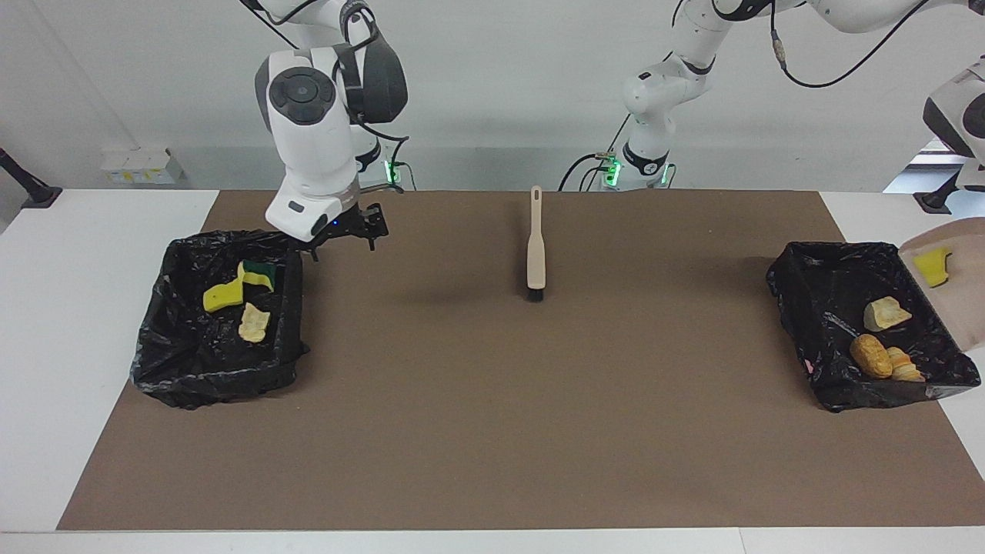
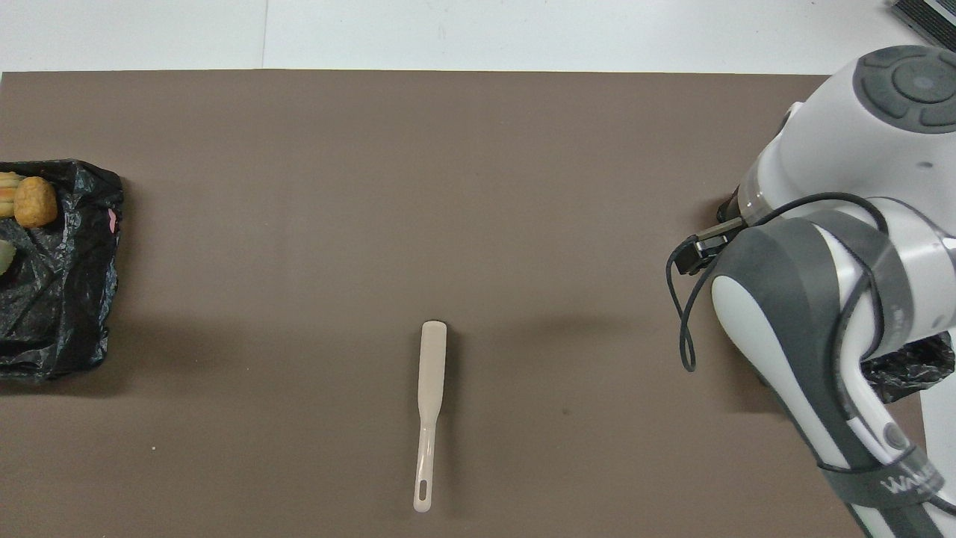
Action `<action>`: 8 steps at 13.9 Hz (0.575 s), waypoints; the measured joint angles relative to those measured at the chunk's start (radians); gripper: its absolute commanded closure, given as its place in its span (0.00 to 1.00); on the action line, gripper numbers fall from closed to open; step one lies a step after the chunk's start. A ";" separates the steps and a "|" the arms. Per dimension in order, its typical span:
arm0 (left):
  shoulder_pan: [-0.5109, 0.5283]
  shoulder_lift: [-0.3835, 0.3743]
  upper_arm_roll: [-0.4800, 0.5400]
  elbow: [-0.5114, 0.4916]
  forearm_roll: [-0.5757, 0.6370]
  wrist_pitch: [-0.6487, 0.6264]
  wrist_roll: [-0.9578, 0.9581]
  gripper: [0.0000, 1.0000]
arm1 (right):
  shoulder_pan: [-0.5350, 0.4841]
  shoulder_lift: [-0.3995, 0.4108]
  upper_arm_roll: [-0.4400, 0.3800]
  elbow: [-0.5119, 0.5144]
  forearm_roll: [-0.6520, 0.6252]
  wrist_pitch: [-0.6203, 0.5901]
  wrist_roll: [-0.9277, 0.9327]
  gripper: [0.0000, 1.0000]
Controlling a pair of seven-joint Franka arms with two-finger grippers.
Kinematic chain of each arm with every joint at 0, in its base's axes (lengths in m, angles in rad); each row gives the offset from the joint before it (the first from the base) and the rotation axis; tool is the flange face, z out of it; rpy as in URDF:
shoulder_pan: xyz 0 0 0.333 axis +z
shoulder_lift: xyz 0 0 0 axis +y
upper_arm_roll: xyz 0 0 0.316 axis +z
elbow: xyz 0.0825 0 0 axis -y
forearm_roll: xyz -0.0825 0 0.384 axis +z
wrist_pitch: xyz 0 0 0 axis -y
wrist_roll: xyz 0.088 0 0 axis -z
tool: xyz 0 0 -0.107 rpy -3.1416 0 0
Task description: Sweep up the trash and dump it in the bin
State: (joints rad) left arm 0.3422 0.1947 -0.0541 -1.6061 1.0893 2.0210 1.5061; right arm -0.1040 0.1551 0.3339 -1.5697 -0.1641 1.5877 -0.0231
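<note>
My right gripper (image 1: 344, 237) is open and empty, up over the mat beside the bin at the right arm's end (image 1: 177, 362). That bin holds two yellow sponge chunks (image 1: 219, 296) and a pale lump (image 1: 252, 323). The beige dustpan (image 1: 962, 308) is tilted steeply over the bin at the left arm's end (image 1: 800, 308); the left gripper is out of view. One yellow sponge chunk (image 1: 933, 265) is on the pan. A pale lump (image 1: 885, 314), a brown roll (image 1: 869, 355) and a sliced loaf (image 1: 902, 368) lie in that bin.
The beige brush (image 1: 535, 246) lies flat on the brown mat (image 1: 492, 431) midway between the bins, bristles away from the robots; it also shows in the overhead view (image 2: 429, 418). My right arm (image 2: 836, 299) covers the bin at its end in the overhead view.
</note>
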 measured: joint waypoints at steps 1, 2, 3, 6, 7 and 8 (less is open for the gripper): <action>-0.029 -0.003 -0.001 -0.013 0.019 -0.029 -0.042 1.00 | -0.011 -0.004 0.000 0.009 -0.001 0.000 0.000 0.00; -0.049 -0.007 -0.002 -0.030 0.038 -0.044 -0.081 1.00 | -0.020 -0.006 0.000 0.015 -0.001 0.001 0.000 0.00; -0.059 -0.011 -0.002 -0.051 0.061 -0.051 -0.125 1.00 | -0.028 -0.006 -0.001 0.020 -0.002 0.004 0.000 0.00; -0.061 -0.020 0.001 -0.078 0.127 -0.058 -0.179 1.00 | -0.050 -0.012 -0.004 0.026 -0.003 0.006 0.000 0.00; -0.063 -0.028 -0.001 -0.076 0.133 -0.061 -0.179 1.00 | -0.055 -0.014 -0.009 0.026 -0.003 0.006 0.000 0.00; -0.069 -0.037 -0.007 -0.073 0.133 -0.068 -0.179 1.00 | -0.061 -0.016 -0.014 0.026 -0.003 0.006 0.000 0.00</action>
State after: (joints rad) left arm 0.2729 0.1578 -0.0609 -1.6793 1.2219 1.9532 1.3268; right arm -0.1651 0.1396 0.3198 -1.5433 -0.1670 1.5932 -0.0231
